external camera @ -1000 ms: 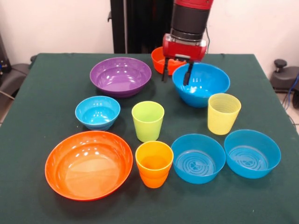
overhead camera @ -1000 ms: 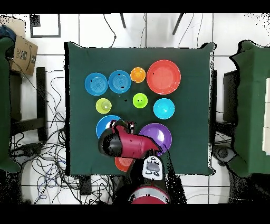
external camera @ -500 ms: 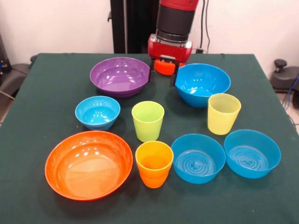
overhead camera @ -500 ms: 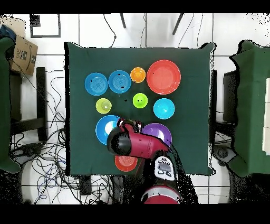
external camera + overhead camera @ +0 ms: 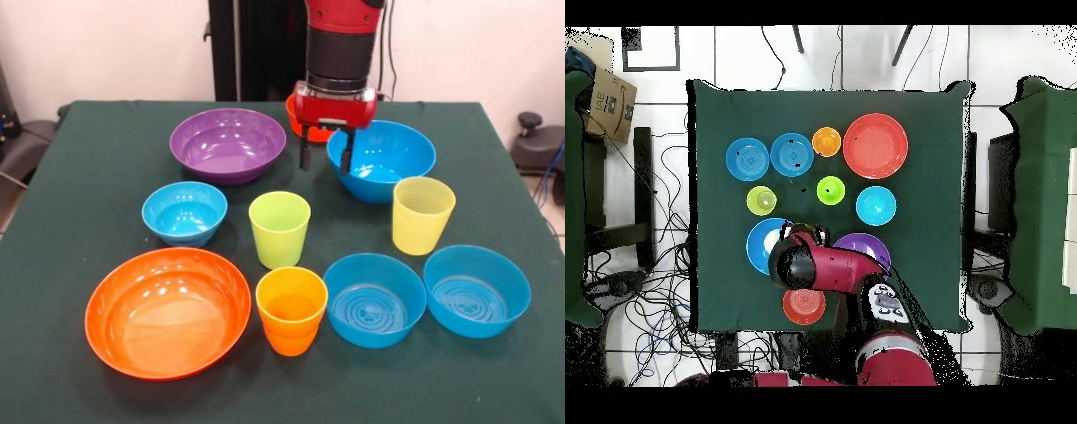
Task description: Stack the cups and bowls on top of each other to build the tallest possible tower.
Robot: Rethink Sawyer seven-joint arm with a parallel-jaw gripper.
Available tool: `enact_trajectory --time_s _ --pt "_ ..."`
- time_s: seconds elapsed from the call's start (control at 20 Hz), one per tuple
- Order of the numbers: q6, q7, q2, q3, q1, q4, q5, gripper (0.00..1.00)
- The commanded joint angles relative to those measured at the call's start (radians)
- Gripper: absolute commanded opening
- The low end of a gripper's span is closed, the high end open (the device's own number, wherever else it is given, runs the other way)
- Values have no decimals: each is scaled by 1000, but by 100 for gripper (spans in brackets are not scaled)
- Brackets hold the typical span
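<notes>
Nothing is stacked yet: the large blue bowl [image 5: 381, 159] sits alone at the back, beside the large purple bowl [image 5: 228, 144], with the small orange bowl [image 5: 300, 113] behind. Our gripper [image 5: 325, 152] hangs open and empty over the blue bowl's left rim (one finger inside, one outside, we judge). To grip well, we should lower until the wall sits between the fingers, then close gently, since glossy plastic may slip. Half a second ago the gripper was a little higher; it has come down toward the blue bowl's rim.
</notes>
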Motion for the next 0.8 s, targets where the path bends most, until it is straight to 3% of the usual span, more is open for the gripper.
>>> enact_trajectory --time_s 0.05,0.8 --pt "159 17 4 253 -72 47 -69 100" --pt "172 6 41 331 -112 51 -137 100"
